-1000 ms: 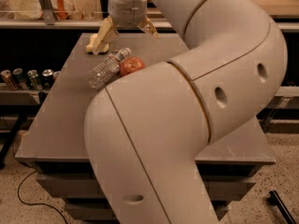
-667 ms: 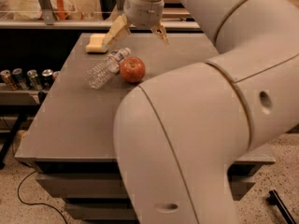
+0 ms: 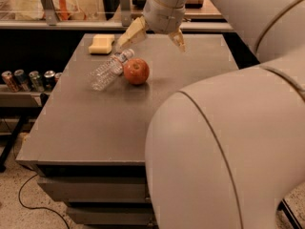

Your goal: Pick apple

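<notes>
No legible txt; jaws spread above table far end.

- Apple: red-orange, yellowish patches near the top.
- Bottle: clear, ribbed, white cap.
- Sponge: pale yellow, plain.
- Table: flat grey-brown, no pattern.
- Gripper: above the table's far side, behind the apple; tan fingers spread wide.
- Arm: off-white with thin dark seams.
- Cans: silver tops, some red.
- Floor: pale, speckled.
</notes>
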`<state>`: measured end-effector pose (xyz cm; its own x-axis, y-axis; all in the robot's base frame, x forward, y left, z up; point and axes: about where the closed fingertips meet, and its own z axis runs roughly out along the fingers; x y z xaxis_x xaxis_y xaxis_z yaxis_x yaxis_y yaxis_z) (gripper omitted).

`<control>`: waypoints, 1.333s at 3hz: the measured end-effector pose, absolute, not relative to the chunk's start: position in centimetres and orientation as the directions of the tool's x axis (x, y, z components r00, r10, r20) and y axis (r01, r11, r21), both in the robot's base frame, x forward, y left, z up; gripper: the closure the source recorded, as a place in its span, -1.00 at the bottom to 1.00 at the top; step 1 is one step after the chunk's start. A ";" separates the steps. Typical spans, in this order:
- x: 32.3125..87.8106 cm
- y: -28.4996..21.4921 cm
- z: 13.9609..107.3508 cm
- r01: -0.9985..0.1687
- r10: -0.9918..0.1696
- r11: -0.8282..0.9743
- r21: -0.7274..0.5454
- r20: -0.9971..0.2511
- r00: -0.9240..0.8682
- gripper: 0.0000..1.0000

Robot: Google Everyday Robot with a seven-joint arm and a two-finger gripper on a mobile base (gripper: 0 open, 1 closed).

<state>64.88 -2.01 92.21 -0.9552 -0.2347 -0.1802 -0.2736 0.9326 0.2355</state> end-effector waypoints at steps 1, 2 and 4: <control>63.9 -2.2 92.0 -0.235 -0.212 0.962 0.137 -0.161 -0.964 -1.00; 62.8 -1.1 91.8 -0.252 -0.244 0.967 0.041 -0.143 -0.959 -1.00; 61.2 0.9 91.1 -0.288 -0.295 0.955 -0.073 -0.110 -0.949 -0.29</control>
